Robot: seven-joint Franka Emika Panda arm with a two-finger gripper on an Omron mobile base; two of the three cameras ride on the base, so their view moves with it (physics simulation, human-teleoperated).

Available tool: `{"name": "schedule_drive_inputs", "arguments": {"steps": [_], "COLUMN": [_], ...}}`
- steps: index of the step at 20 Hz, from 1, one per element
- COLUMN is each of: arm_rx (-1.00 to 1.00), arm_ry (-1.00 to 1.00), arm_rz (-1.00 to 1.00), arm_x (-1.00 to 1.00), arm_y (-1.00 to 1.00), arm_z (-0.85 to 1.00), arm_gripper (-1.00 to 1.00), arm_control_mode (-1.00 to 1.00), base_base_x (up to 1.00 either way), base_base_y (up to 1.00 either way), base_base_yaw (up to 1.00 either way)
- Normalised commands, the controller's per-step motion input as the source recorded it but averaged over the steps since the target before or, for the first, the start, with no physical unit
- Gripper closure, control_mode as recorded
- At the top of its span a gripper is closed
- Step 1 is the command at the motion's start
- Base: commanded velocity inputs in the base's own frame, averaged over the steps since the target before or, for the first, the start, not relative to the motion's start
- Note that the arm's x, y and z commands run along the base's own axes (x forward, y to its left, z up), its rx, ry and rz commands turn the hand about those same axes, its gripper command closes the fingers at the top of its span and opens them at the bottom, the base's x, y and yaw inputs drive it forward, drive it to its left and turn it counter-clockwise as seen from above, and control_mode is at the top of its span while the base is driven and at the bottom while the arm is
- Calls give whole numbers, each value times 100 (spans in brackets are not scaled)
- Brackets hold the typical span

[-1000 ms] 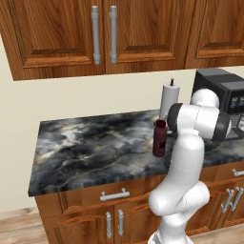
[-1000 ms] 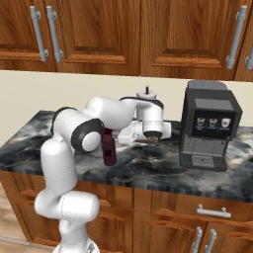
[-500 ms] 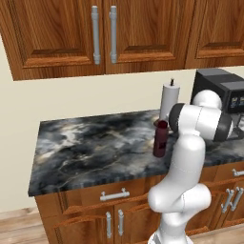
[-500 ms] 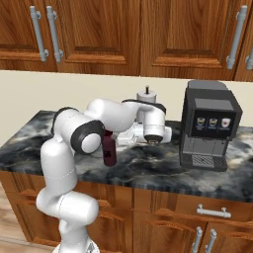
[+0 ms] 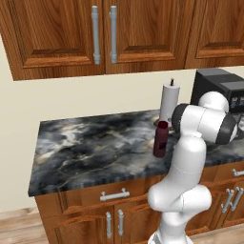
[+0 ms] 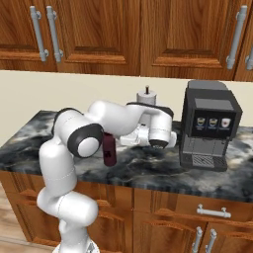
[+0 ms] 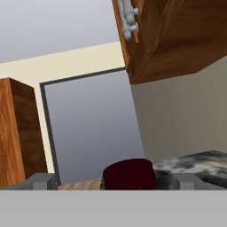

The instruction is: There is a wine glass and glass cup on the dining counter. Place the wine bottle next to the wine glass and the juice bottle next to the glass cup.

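Even, diffuse brightness is given throughout, with no single light source to be made out. Only faint shading is cast beneath the upper cabinets (image 5: 105, 33) and under the counter (image 5: 95, 147) edge. Soft highlights are seen on the white arm (image 6: 74, 143). No glare or motion blur is found; edges are rendered slightly coarse and pixelated, most of all in the hand view.

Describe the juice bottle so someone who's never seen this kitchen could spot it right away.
Find the black coffee machine on the marbled counter under the wood wall cabinets. To its left stands a white paper towel roll, and in front of that roll is the juice bottle. It is slim, opaque and dark maroon with a matching cap, the only dark red thing on the counter.
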Motion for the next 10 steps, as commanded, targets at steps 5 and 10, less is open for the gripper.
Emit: {"name": "schedule_drive_inputs", "arguments": {"steps": [5, 10], "arm_rx": [-2, -7], "arm_ry": [3, 0], "arm_rz": [-5, -11], "arm_x": [0, 16], "arm_y": [12, 1], "arm_z": [-3, -12], "arm_gripper": [-100, -100], "arm_control_mode": [-100, -100], "base_base_x": [0, 0], "base_base_y": [0, 0], "base_base_yaw": [0, 0]}}
